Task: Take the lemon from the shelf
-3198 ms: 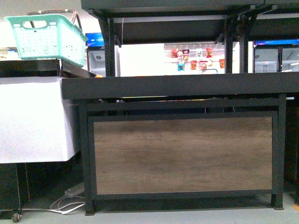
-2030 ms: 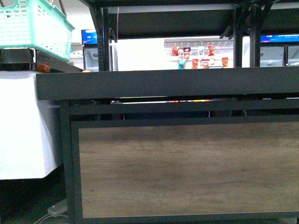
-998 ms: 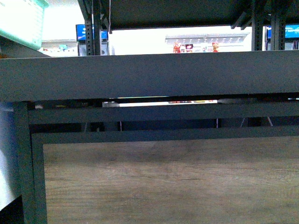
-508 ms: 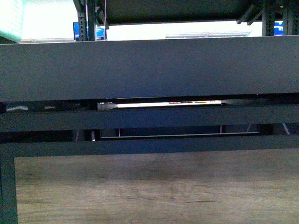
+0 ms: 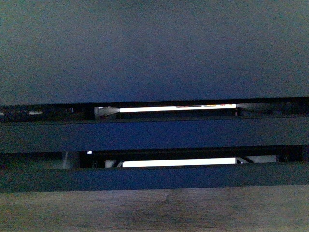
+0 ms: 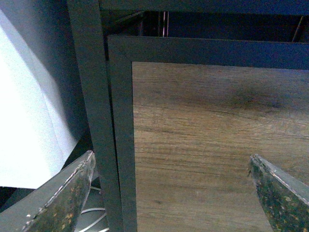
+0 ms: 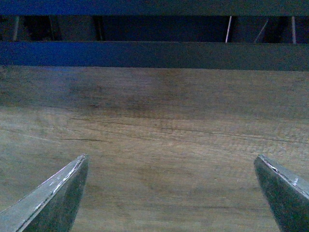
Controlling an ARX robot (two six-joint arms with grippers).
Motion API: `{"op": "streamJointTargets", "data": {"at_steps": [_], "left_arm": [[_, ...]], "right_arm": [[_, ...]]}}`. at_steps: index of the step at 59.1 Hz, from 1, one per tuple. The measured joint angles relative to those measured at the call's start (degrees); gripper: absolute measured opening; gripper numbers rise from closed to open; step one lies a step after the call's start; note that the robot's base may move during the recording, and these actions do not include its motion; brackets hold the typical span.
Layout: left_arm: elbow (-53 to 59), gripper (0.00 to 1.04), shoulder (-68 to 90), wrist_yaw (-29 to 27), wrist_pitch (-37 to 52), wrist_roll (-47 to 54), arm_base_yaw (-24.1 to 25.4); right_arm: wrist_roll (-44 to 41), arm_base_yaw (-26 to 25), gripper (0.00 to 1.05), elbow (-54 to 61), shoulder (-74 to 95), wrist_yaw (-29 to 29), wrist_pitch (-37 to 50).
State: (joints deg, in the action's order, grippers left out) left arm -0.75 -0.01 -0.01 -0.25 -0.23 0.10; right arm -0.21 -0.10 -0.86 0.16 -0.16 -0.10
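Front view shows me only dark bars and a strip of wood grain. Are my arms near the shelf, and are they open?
Observer: In the left wrist view the left gripper is open and empty, facing the shelf's wood panel near its corner post.
Operator: And the right one?
Observer: The right gripper is open too, fingers wide apart, facing bare panel.
Operator: Any lemon?
Observer: None shows in either wrist view.

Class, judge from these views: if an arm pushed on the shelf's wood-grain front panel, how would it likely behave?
The panel would probably stay stiff: it sits flat inside a black metal frame. The shelf likely would not tip or slide easily; its thick bars span the whole front view.
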Motion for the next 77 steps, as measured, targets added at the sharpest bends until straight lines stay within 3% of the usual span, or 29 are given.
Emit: {"op": "streamJointTargets", "data": {"at_steps": [77], "left_arm": [[0.0,0.97,0.0,0.02,0.0,0.0,0.0]], "right_arm": [[0.22,0.0,1.02,0.0,-0.02,-0.04,-0.02]]}}
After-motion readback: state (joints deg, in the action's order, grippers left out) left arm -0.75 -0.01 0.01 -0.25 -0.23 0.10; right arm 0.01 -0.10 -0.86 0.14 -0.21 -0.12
